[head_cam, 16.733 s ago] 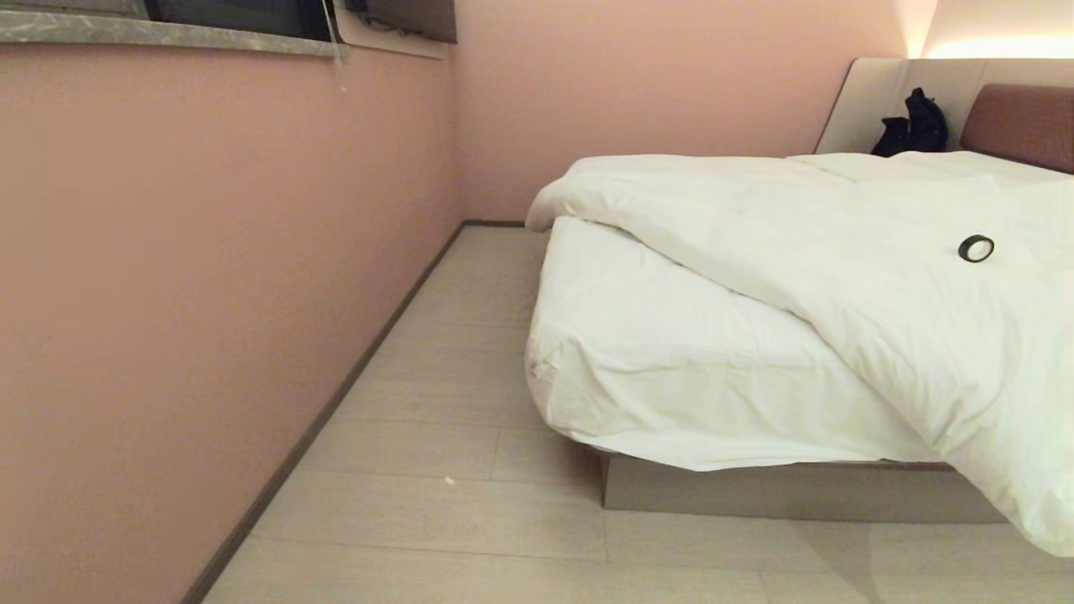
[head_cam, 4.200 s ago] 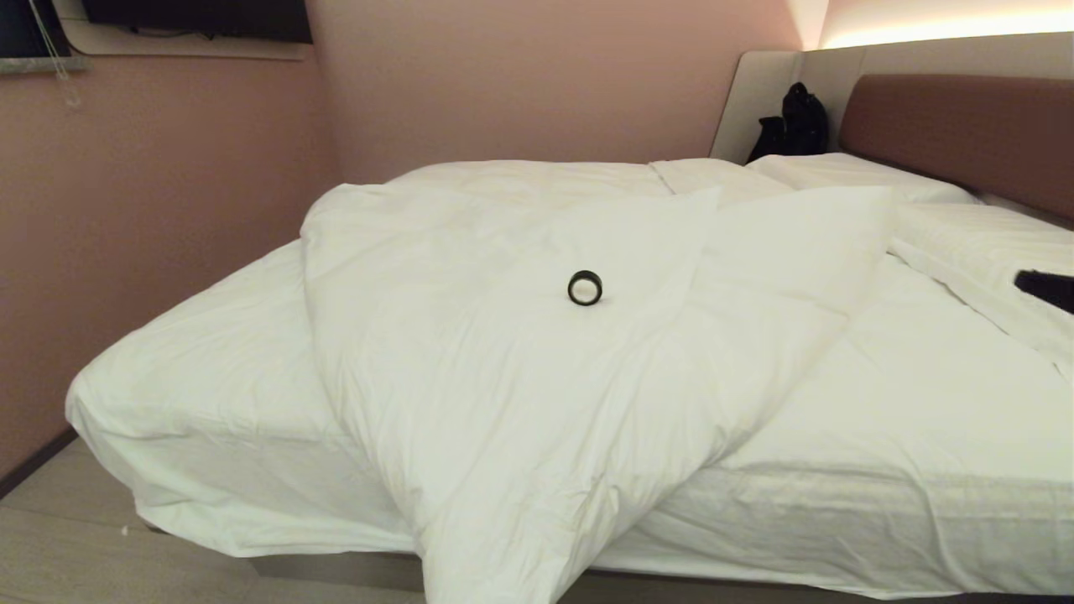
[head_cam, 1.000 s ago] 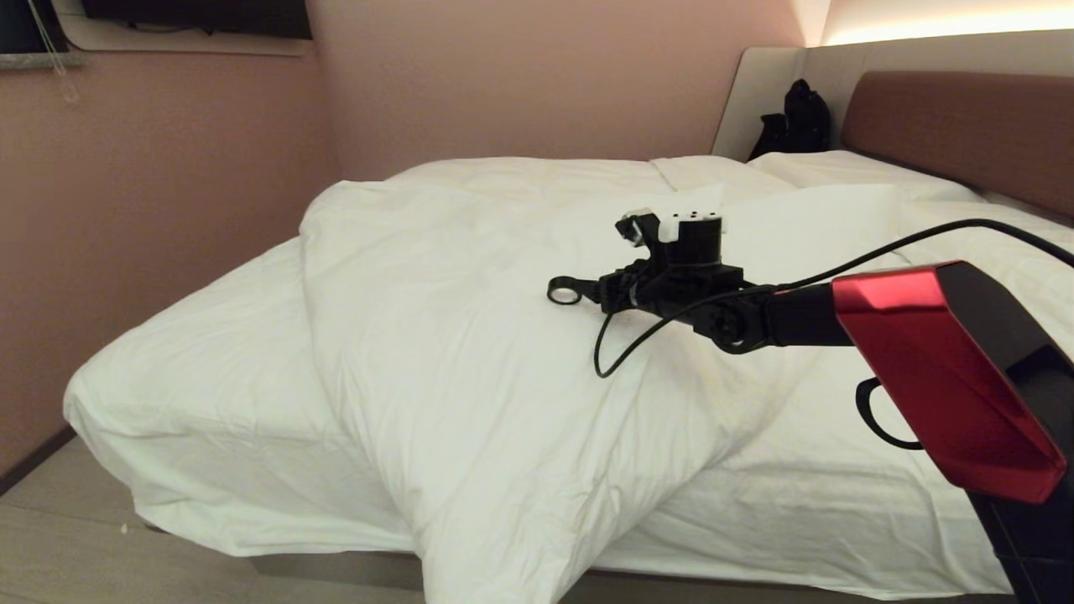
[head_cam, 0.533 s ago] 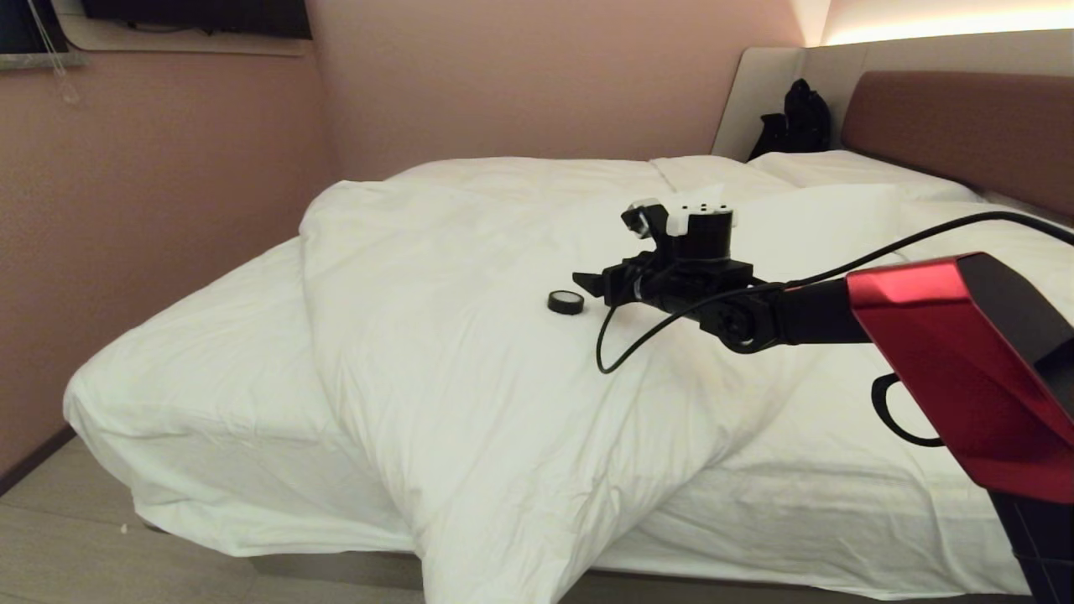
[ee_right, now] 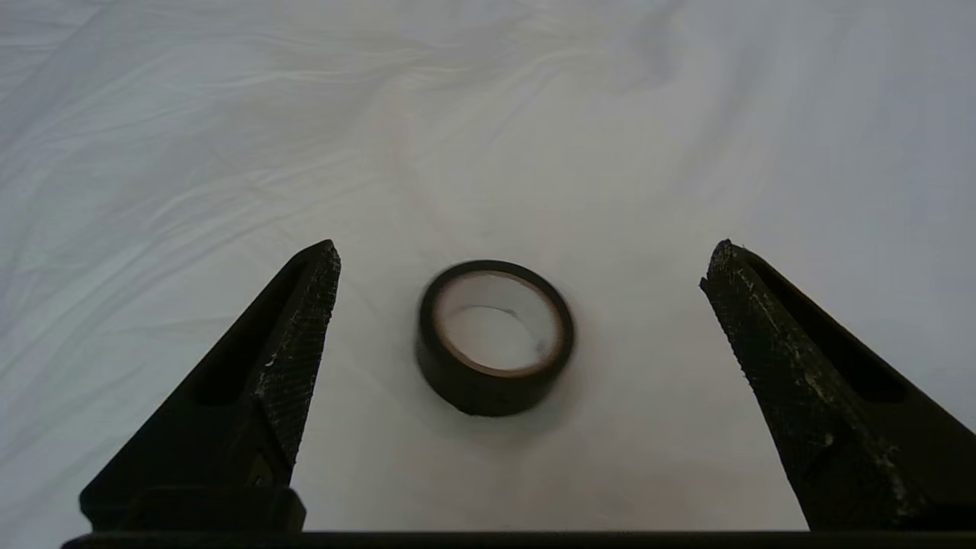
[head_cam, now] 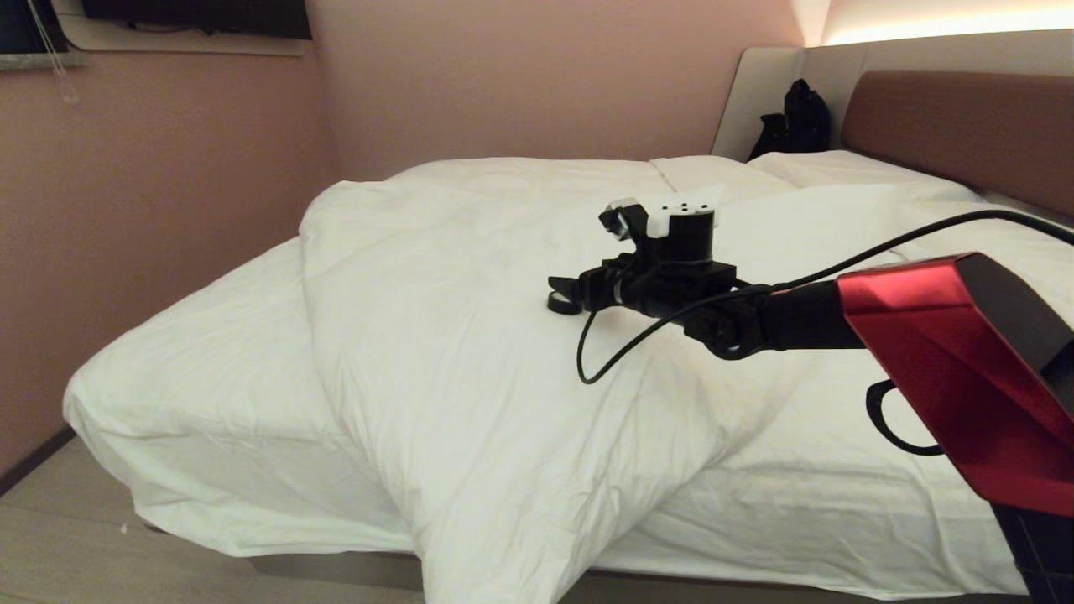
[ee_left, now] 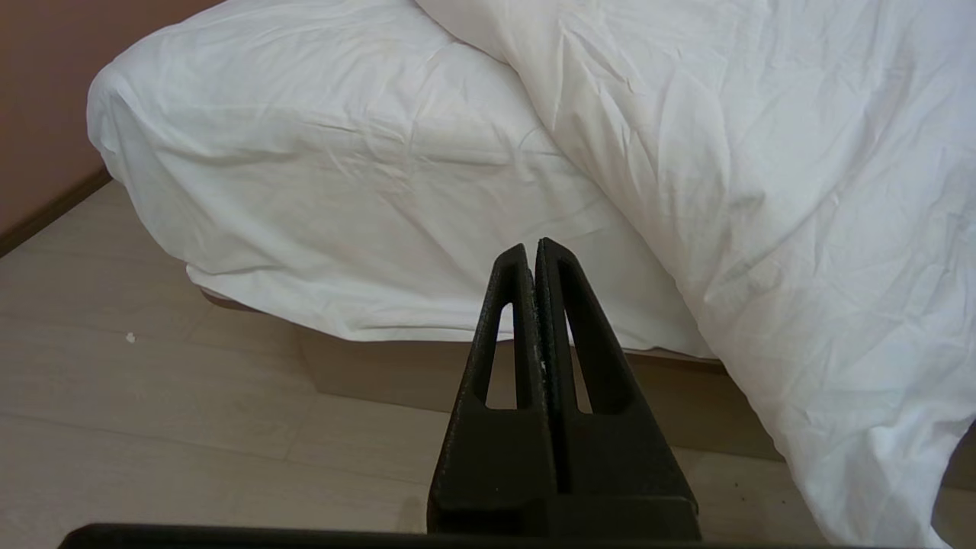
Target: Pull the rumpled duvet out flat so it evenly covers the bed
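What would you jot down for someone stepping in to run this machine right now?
Right end effector: open wide over the duvet, fingers either side of a tape roll lying flat on it, not touching it.
Left end effector: shut, empty, parked low by the foot corner of the bed.
Duvet: bunched diagonally across the bed, one corner hanging over the near edge toward the floor; bare sheet shows on the left.
Done: nothing spread yet.
Left: probably clear the tape roll off, then pull the duvet flat and even.
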You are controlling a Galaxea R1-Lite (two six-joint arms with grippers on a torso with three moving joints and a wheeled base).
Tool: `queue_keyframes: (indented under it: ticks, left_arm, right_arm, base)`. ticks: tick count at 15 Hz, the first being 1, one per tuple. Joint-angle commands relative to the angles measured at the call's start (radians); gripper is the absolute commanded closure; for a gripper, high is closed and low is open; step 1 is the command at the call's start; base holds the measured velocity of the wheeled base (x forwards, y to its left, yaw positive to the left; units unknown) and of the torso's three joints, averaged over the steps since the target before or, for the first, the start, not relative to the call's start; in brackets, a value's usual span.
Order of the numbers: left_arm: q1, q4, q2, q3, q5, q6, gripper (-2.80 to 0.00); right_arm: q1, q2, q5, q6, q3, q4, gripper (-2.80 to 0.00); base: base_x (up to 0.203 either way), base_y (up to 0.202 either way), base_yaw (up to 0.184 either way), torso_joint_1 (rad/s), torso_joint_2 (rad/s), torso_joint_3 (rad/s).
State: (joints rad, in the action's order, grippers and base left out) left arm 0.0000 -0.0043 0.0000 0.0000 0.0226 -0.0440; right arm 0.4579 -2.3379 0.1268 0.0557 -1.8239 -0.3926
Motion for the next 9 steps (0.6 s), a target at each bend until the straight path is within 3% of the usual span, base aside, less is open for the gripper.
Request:
queue_keyframes:
  ticks: [1,9]
  left_arm:
    - [0.0,0.0,0.0,0.0,0.0,0.0,0.0]
    - [0.0,0.0,0.0,0.0,0.0,0.0,0.0]
  right_arm:
    - [0.013,-0.043,0.001,0.001,-0.04,0.002,-2.8]
    - [0.012,-0.118,-0.001,0.001,-0.081,0.008,-2.8]
  base:
    - [0.0,0.0,0.0,0.0,0.0,0.0]
    - [0.0,0.0,0.0,0.0,0.0,0.0]
